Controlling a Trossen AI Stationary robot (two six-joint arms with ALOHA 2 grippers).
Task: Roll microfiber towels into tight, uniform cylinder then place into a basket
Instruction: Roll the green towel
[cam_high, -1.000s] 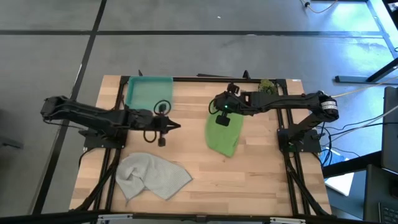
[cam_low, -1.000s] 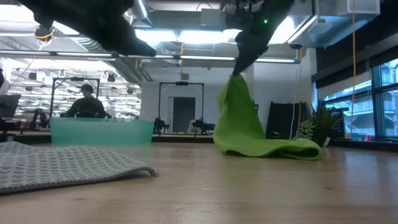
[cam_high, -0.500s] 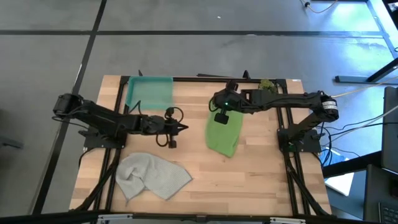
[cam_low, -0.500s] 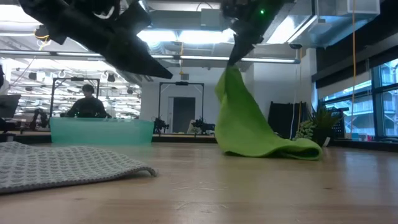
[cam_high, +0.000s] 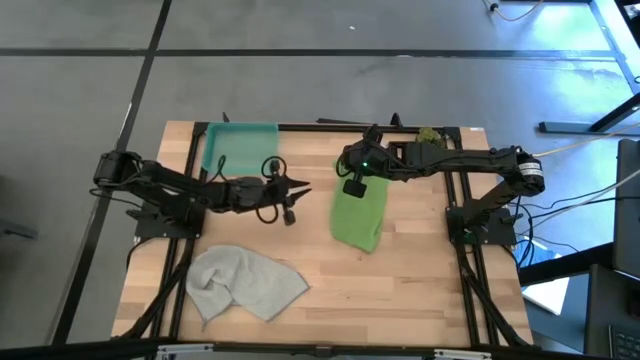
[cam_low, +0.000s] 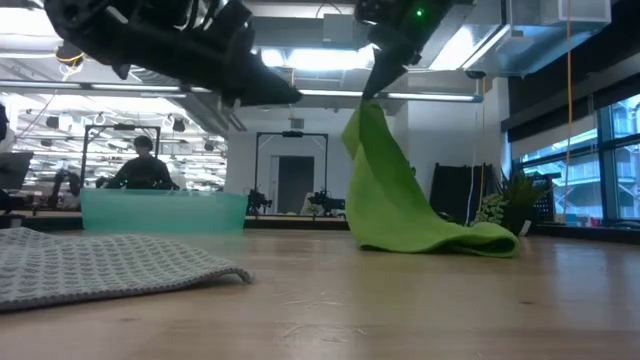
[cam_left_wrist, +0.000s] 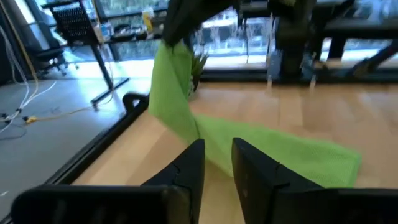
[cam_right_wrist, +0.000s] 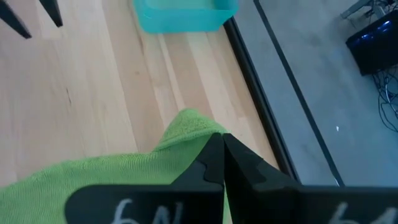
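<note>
Left hand (cam_high: 300, 190), fingers narrowly apart and empty, reaches mid-desk toward lime towel (cam_high: 358, 215), its corner pinched aloft by right hand (cam_high: 350, 178). Grey towel (cam_high: 245, 283) lies unrolled at front; basket (cam_high: 240, 148) holds no rolls. Nothing rolled yet.

A wooden table (cam_high: 420, 290) is carrying a basket (cam_high: 240, 148) at its back left corner. One towel (cam_high: 245, 283) is lying at the front left. A second towel (cam_high: 358, 212) is lying right of centre, its back edge hanging from the right gripper (cam_high: 353, 183). The left gripper (cam_high: 297, 194) is hovering between basket and hanging towel.
</note>
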